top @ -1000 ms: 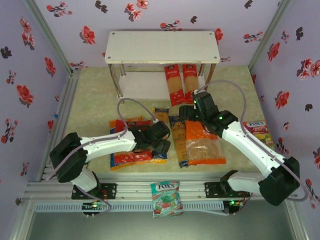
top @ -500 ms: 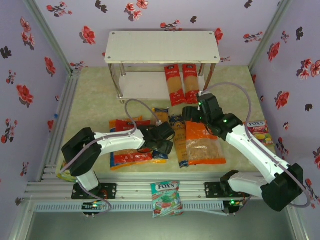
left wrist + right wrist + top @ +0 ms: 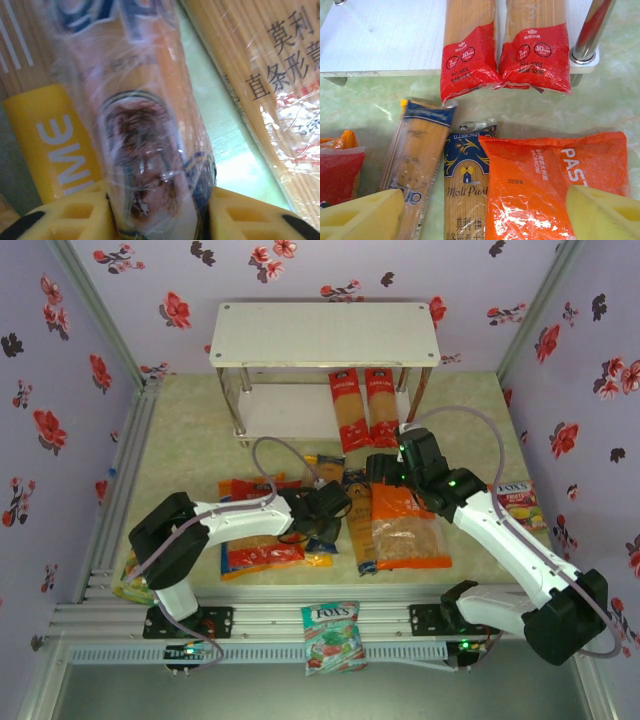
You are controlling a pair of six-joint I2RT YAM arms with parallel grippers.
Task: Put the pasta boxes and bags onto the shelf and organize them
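As two red spaghetti packs are seen leaning on the lower board of the shelf towards its right side, the left gripper is closed narrowly on a blue-labelled spaghetti pack, apparently clamped between its yellow pads, near the middle of the table. The right gripper is held wide open just above the orange pasta bag, right of a dark blue pack.

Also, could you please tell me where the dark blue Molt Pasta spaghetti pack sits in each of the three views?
Top external: the Molt Pasta pack lies centre, left of the orange bag.
Left wrist: its tan window with Chinese print, at the right edge.
Right wrist: the pack, bottom centre.
Shared landmark: the neighbouring spaghetti pack on its left.
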